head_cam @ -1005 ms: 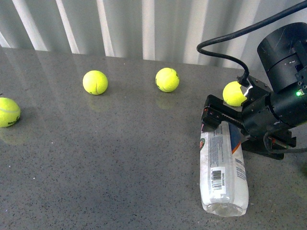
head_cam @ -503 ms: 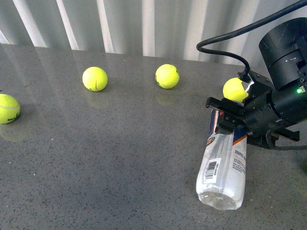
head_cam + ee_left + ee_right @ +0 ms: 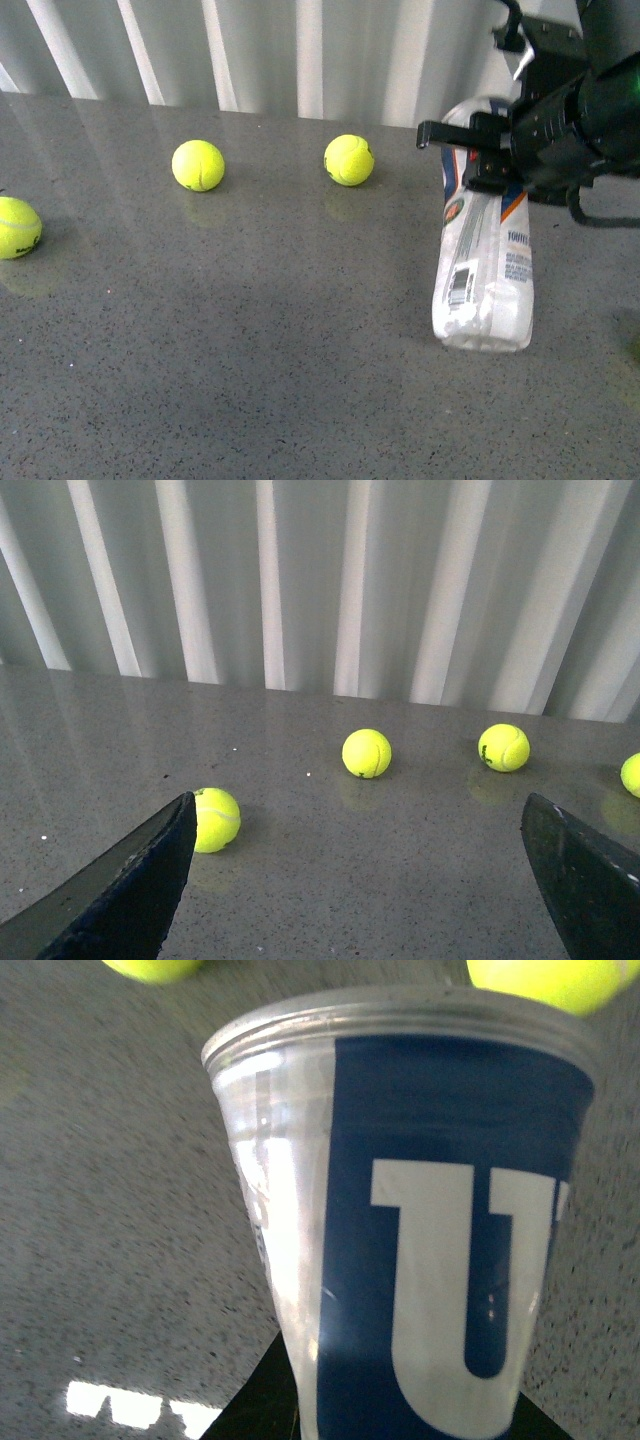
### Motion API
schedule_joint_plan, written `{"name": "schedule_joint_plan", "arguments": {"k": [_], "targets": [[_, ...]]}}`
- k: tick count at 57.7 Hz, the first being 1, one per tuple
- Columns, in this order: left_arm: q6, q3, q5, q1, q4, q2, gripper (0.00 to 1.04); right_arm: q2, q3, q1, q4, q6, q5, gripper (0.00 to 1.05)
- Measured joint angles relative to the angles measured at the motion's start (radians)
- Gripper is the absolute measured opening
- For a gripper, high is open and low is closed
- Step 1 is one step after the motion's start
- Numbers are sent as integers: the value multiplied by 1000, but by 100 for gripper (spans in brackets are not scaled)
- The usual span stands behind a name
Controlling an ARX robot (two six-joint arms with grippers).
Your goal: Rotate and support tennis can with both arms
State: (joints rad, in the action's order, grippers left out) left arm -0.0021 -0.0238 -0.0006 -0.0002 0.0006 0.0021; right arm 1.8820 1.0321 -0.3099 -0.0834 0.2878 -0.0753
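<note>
The tennis can (image 3: 485, 270) is a clear tube with a barcode and an orange stripe. It hangs nearly upright at the right of the front view, its lower end just above or on the grey table (image 3: 250, 330). My right gripper (image 3: 490, 155) is shut on its upper part. In the right wrist view the can (image 3: 430, 1240) fills the frame, with navy label, white U and metal rim. My left gripper (image 3: 360, 880) is open and empty; its black fingers (image 3: 130, 880) frame table with tennis balls on it. It is not in the front view.
Several yellow tennis balls lie on the table: one at the left edge (image 3: 18, 228), one left of centre (image 3: 198, 166), one at centre back (image 3: 349, 160). A white corrugated wall (image 3: 300, 50) runs behind. The left wrist view shows balls too (image 3: 366, 753).
My right gripper has lifted the can off the table and swung it from lying nearly flat towards upright, moving up and back. The ball behind the gripper is now hidden.
</note>
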Motion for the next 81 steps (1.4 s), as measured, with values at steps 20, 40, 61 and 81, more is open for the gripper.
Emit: {"name": "schedule_joint_plan", "arguments": {"k": [20, 40, 61, 81], "targets": [[0, 0, 0, 0, 0, 0, 98, -113, -215, -99, -354, -515, -91, 9], [0, 0, 0, 0, 0, 0, 98, -95, -421, -103, -613, -1090, -14, 7], [0, 0, 0, 0, 0, 0, 98, 35, -388, -90, -719, -1280, 65, 6], [0, 0, 0, 0, 0, 0, 98, 97, -414, -23, -781, -1373, 118, 6]]}}
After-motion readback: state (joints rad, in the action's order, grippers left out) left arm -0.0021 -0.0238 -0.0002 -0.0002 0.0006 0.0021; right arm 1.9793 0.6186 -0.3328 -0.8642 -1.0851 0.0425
